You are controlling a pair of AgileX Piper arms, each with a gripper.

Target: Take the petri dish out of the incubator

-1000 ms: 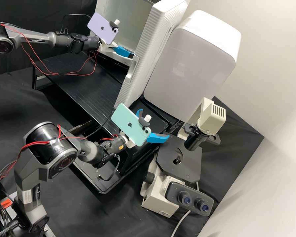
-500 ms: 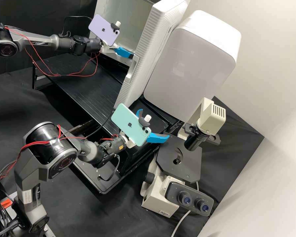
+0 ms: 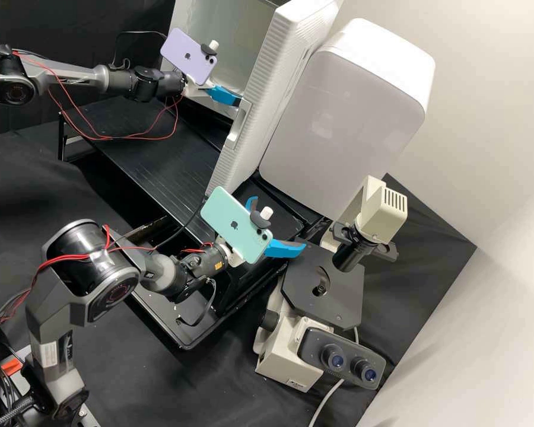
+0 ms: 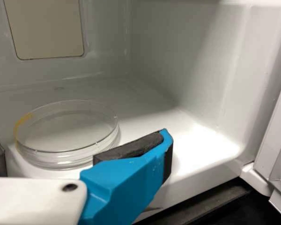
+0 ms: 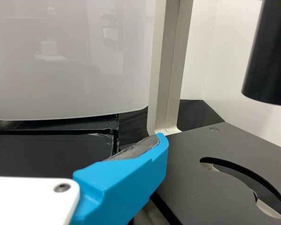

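A clear, round petri dish (image 4: 65, 131) lies on the white floor of the incubator (image 4: 187, 61) chamber. My left gripper (image 4: 79, 150) is open at the chamber's mouth, with the dish's near rim between its two fingers and no contact that I can see. In the high view the left gripper (image 3: 225, 95) sits at the incubator's opening (image 3: 231, 35), beside the swung-out ribbed door (image 3: 273, 83). My right gripper (image 3: 277, 225) hangs open with nothing in it, low in front of the door and beside the microscope stage (image 3: 326, 284); one blue finger (image 5: 131, 159) shows in its wrist view.
A large white box (image 3: 350, 107) stands to the right of the door. A microscope (image 3: 314, 350) sits at the front right with its black stage (image 5: 225, 159) and dark objective (image 5: 271, 56). The black ribbed shelf (image 3: 160, 160) runs under both arms.
My left arm has crept a little to the right, toward the incubator opening. The right arm has kept still.
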